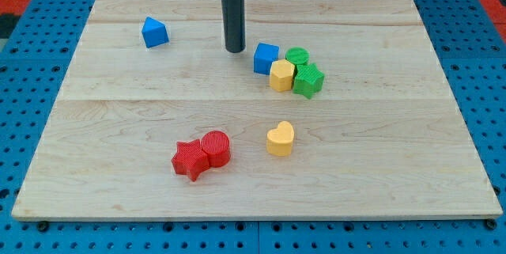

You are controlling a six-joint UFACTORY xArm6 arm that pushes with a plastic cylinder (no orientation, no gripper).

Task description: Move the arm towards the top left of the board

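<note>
One upright rod, my tip [235,50] just left of the blue cube [266,58].

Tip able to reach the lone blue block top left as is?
Probably yes: my tip sits to the right of the blue block with only bare board between them.

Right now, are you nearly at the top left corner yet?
Partway. My tip is already in the board's upper half, just left of the blue cube, touching no block. Still left: sliding across to the top left corner of the board, past the blue block near it.
</note>
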